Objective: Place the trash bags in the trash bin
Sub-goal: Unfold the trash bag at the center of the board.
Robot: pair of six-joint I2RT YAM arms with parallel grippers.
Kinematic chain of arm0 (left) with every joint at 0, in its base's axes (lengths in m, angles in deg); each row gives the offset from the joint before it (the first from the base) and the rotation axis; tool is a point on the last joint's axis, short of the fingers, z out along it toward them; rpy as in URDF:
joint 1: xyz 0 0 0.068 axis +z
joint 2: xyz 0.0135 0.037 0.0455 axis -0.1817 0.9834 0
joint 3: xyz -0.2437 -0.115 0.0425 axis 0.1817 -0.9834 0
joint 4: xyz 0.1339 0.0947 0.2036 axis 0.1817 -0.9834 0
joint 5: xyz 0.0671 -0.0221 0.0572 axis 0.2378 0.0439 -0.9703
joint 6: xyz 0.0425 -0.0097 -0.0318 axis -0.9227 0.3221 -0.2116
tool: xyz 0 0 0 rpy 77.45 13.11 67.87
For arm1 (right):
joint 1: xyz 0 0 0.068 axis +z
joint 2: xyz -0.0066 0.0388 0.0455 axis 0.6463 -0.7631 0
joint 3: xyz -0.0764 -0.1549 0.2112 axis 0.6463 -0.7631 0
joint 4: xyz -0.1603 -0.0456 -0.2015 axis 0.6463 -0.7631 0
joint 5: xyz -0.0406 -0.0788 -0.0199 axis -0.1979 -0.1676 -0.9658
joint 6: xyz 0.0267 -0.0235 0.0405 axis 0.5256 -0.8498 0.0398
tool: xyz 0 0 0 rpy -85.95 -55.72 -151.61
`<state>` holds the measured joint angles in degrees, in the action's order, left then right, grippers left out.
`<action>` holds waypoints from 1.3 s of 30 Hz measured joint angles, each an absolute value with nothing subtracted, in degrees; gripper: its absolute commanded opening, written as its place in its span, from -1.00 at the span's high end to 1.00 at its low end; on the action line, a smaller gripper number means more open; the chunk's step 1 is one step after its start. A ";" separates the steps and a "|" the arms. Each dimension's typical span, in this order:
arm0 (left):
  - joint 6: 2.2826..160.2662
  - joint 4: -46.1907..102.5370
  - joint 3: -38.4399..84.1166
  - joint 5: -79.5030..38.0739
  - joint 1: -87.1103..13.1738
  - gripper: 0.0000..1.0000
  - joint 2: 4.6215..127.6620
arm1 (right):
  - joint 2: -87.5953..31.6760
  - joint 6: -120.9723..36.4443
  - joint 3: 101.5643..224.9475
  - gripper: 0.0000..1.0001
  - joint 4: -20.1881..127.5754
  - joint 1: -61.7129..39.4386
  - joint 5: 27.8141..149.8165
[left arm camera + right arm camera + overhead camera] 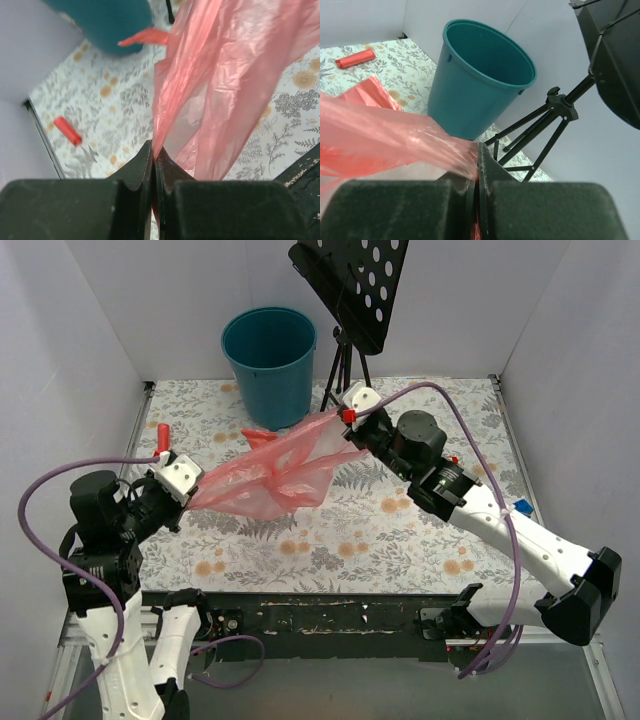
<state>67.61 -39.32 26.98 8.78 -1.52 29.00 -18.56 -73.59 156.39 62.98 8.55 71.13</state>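
The red translucent trash bag point(275, 470) hangs stretched between my two grippers above the floral table. My left gripper point(190, 487) is shut on its left end; the left wrist view shows the film point(225, 85) pinched between the jaws. My right gripper point(343, 418) is shut on its right end, just right of the teal trash bin point(269, 362); the right wrist view shows the film point(385, 137) clamped, with the bin point(480, 80) open and close ahead. A loose red flap of the bag point(262, 437) trails near the bin's base.
A black music stand on a tripod point(345, 300) stands right of the bin, close behind my right gripper, and shows in the right wrist view point(555, 115). A small red cylinder point(162, 436) lies at the far left. White walls enclose the table.
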 measured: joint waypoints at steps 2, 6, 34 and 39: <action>69.20 -38.99 25.23 6.27 -1.52 1.00 29.72 | -16.77 -73.26 155.59 0.97 62.63 8.55 71.79; 77.64 -37.72 23.03 3.54 -1.52 1.00 32.62 | -13.95 -72.83 152.70 0.97 59.87 8.75 76.75; 106.75 27.46 50.11 2.77 -0.91 1.00 50.59 | -51.34 -102.66 207.10 0.97 99.57 16.82 77.12; 69.31 1.08 31.46 24.63 -11.07 1.00 31.95 | -25.27 -106.46 166.78 0.97 87.19 11.94 90.19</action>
